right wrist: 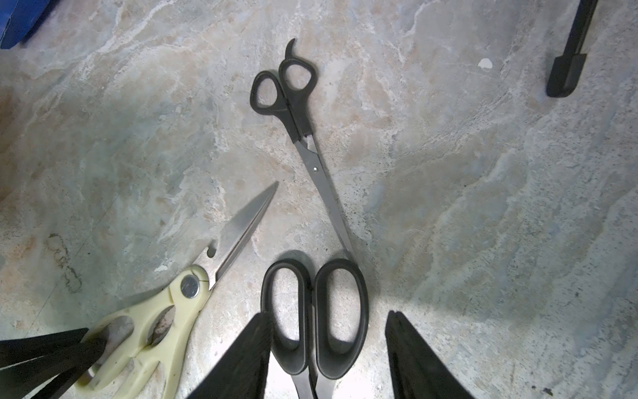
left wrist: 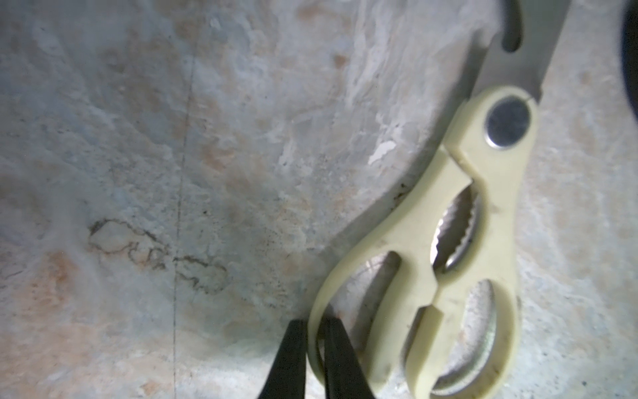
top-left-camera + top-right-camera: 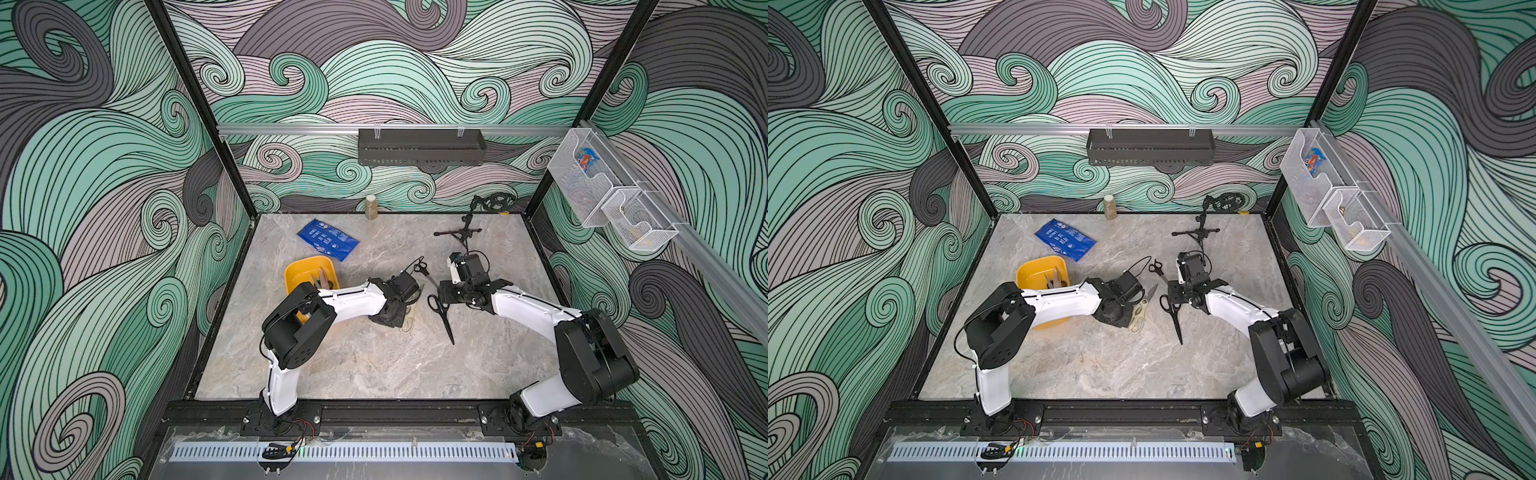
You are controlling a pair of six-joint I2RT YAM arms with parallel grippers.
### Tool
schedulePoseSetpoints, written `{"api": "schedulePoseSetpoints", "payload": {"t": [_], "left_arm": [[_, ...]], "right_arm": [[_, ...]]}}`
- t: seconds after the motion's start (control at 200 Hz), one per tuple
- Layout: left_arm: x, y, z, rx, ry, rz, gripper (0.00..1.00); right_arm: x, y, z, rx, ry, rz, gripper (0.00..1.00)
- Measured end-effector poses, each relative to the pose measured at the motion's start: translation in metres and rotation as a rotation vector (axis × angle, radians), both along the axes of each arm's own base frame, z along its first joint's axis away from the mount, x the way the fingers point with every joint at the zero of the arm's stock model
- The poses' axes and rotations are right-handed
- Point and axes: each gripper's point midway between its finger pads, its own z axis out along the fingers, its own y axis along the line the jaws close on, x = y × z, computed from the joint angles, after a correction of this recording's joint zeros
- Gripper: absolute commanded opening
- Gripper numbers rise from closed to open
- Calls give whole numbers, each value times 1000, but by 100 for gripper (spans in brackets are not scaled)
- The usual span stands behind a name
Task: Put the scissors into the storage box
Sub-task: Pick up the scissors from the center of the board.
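surface (image 3: 353, 365): marble-patterned slab enclosed by swirl-printed walls; it carries all the loose items.
left arm (image 3: 353, 301): reaches from the near edge toward the middle, with its elbow over the near end of the storage box.
right arm (image 3: 528, 311): reaches inward from the near right corner, with its wrist bent down over the middle.
wall tray (image 3: 419, 147): long and black, hung on the back-wall rail.
mesh baskets (image 3: 582, 174): two, white, hung on the right-wall rail.
storage box (image 3: 307, 266): mustard-yellow tub on the left half of the surface, near the blue pouch; its near end is hidden by the left arm.
blue pouch (image 3: 328, 239): lies flat toward the back left.
mini tripod (image 3: 461, 232): black, at the back right.
large black scissors (image 1: 314, 311): closed and flat at centre, tips toward the near edge; outside the box.
cream kitchen shears (image 2: 466, 241): flat, blades closed, between the box and the large black scissors; outside the box.
small black scissors (image 1: 297, 114): flat, beyond the large pair, blade tips at its handle loop; outside the box.
boxed scissors (image 3: 1054, 279): grey blades show inside the tub; the handles are hidden and the number of pairs cannot be told.
right gripper (image 1: 328, 313): fingers spread, straddling the handle loops of the large black scissors; one finger is at a loop's outer edge and the other is apart from it.
left gripper (image 2: 315, 342): fingers pinch the rim of one shears handle loop, one inside the loop and one outside.
bottle (image 3: 371, 206): small and upright, at the back wall.
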Motion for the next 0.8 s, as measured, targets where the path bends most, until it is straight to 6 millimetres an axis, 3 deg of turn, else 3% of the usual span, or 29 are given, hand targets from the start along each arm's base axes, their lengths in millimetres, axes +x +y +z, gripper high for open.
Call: {"api": "schedulePoseSetpoints", "payload": {"t": [0.155,0.615,0.795], "left_arm": [[1,-1,0,-4,-3,-4,0],[5,2,1,-10,0,8,0],[11,23,5,-16,5,54,0]], "right_arm": [[0,-1,0,0,0,-1,57],[1,-2,0,-1,0,-4,58],[1,-3,0,-6,-2,-1,58]]}}
